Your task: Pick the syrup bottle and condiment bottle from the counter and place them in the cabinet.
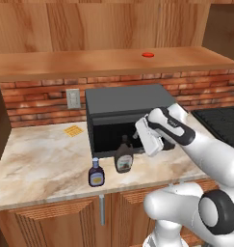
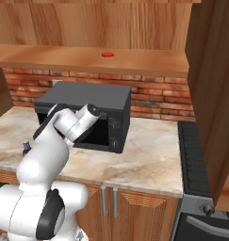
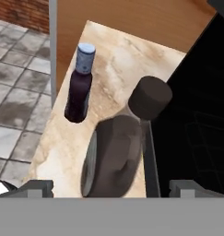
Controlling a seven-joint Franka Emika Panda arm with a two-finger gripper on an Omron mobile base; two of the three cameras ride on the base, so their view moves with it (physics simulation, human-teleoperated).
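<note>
Upright: brown syrup bottle (image 1: 123, 159), black-capped.

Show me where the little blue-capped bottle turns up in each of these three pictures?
Left base view: condiment bottle stands near the counter's front edge, left of the syrup bottle.
Right base view: just its blue cap peeks out left of the arm.
Hand view: upper left, beside the syrup bottle.
Shared landmark: the black microwave.

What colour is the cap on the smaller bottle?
Bluish; the condiment bottle cap shows best in the hand view.
</note>
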